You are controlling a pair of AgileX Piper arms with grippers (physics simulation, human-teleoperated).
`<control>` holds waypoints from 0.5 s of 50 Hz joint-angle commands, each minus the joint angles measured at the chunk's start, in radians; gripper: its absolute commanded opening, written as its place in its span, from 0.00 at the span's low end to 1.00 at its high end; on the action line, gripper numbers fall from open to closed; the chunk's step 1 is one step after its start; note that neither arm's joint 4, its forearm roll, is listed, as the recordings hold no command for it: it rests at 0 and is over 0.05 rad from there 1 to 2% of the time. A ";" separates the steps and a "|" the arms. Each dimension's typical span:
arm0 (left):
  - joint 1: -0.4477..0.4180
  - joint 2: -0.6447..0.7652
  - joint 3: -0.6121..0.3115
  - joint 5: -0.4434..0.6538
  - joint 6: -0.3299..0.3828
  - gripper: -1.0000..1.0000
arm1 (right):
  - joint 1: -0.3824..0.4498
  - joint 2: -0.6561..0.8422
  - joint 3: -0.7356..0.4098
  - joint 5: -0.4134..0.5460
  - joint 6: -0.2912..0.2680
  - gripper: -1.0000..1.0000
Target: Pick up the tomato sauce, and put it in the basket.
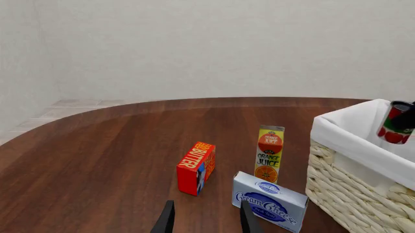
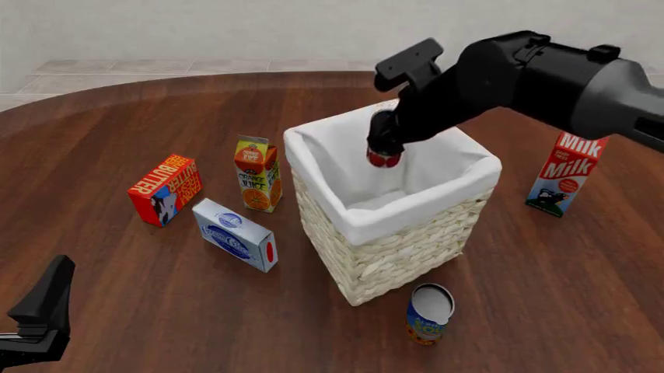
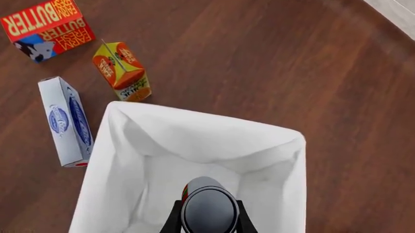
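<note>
The tomato sauce [image 2: 383, 155], a small red-labelled tin, hangs over the open mouth of the basket [image 2: 415, 233], held by my right gripper [image 2: 382, 140], which is shut on it. In the right wrist view the can's silver top [image 3: 209, 211] sits between the two fingers, above the white liner [image 3: 194, 141]. The left wrist view shows the can [image 1: 395, 124] above the basket's rim [image 1: 350, 141]. My left gripper [image 1: 206, 218] is open and holds nothing, low near the table's front left; in the front view only a dark part of that arm [image 2: 42, 315] shows.
Left of the basket stand a butter box [image 2: 164, 189], an orange juice carton [image 2: 256, 173] and a cream cheese box [image 2: 235, 234]. A blue-and-orange can [image 2: 428, 312] stands in front of the basket. A milk carton [image 2: 565, 172] is at the right.
</note>
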 commanded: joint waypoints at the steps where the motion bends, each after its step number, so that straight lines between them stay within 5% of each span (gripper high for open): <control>1: 0.000 0.000 0.000 0.000 0.000 1.00 | 0.004 0.014 0.009 -0.013 0.020 0.00; 25: 0.000 0.000 0.000 0.000 0.000 1.00 | -0.005 0.054 0.036 -0.037 0.019 0.00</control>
